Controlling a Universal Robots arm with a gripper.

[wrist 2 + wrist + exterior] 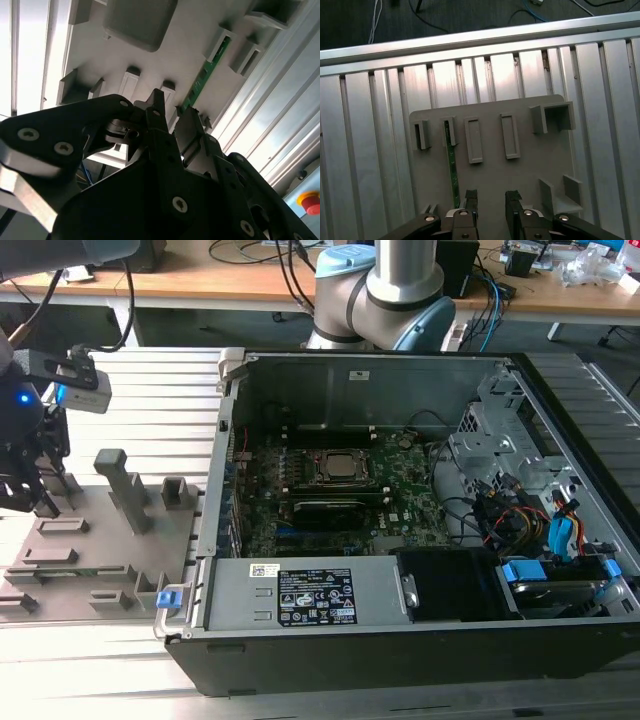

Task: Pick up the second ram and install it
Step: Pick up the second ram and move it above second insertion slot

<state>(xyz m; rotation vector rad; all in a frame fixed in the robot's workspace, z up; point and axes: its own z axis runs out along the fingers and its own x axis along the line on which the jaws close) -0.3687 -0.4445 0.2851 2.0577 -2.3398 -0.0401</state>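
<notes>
**Ram** [452, 170]: a thin green stick, set on edge along the grey plate [490, 172]. One end is seated in a small upright bracket [449, 134], and the other end reaches to just beside the fingers. It is not gripped. In the second wrist view the ram [205, 75] is seen running slantwise between grey blocks of the plate.

**Gripper** [491, 202]: black, with two fingers [471, 200] parted by a clear gap and nothing held between them. The ram is placed close along the outer side of one finger, not inside the gap. Whether they touch cannot be told. In the second wrist view the gripper [175, 117] is seen with one fingertip near the ram's end. In the exterior view the gripper [35, 495] is held low over the plate [100, 540], at the exterior view's left.

**Plate:** grey, fitted with raised blocks and rectangular pockets, and laid on a slatted metal table [370, 150].

**Case** [230, 600]: open, set on the table to the exterior view's right of the plate and well apart from the ram. A green motherboard [410, 490] with a socket [340, 465] is seen inside.

**Latch** [172, 597]: blue, at the case corner nearest the plate.

**Arm base** [380, 280]: grey and pale blue, mounted behind the case.
</notes>
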